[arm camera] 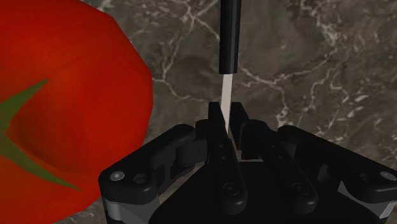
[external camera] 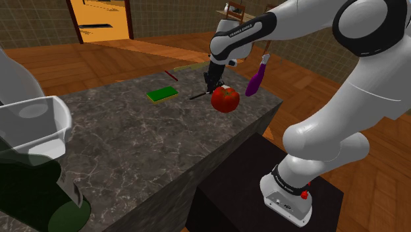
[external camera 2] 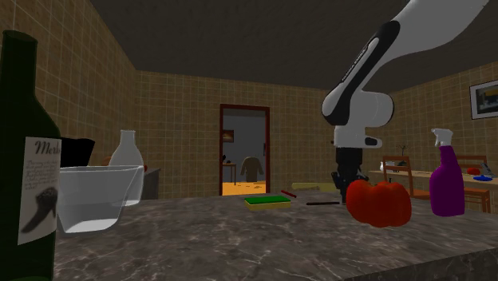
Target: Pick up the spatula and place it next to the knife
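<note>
Close against the lens stands a dark green bottle (external camera 2: pixel 20 96), smooth glass with a paper label, parked at our end well apart from the action. Biggest thing next: the counter (external camera: pixel 132 145), grey veined marble, flat and hard, so anything thin lies flush on it. Now the tomato (external camera: pixel 225 99), glossy red and lumpy with a green star on top, sits just beside the hand (arm camera: pixel 227 130) and crowds one side. We see the hand pinched narrow on the spatula (arm camera: pixel 229 38). Its black fingers clasp the thin white blade while the round black handle sticks out ahead, apparently flat on the counter between tomato and green sponge (external camera: pixel 162 93). Gripping the blade end, we'd judge, leaves the handle to droop on the lift.
</note>
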Tool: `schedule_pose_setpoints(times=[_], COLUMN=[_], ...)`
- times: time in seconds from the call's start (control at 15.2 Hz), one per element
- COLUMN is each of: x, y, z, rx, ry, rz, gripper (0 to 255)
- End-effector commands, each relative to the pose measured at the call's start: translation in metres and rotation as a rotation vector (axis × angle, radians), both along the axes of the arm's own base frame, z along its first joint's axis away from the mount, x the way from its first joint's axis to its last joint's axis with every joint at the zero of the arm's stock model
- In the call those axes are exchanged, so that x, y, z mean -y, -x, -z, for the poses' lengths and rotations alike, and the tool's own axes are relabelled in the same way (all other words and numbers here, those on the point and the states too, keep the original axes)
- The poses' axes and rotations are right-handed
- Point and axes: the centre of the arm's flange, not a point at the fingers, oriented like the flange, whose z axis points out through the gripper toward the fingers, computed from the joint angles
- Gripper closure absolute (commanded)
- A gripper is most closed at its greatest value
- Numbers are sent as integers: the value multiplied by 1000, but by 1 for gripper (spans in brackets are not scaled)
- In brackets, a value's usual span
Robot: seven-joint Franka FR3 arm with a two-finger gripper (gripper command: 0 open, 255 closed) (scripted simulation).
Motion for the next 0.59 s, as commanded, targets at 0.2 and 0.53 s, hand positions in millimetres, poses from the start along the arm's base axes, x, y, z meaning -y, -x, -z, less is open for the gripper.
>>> schedule_pose_setpoints(times=[0.2,0.53], x=[0,0], y=[0,0], z=[0,0], rx=[0,0], ry=[0,0], rz=[0,0], gripper=[0,0])
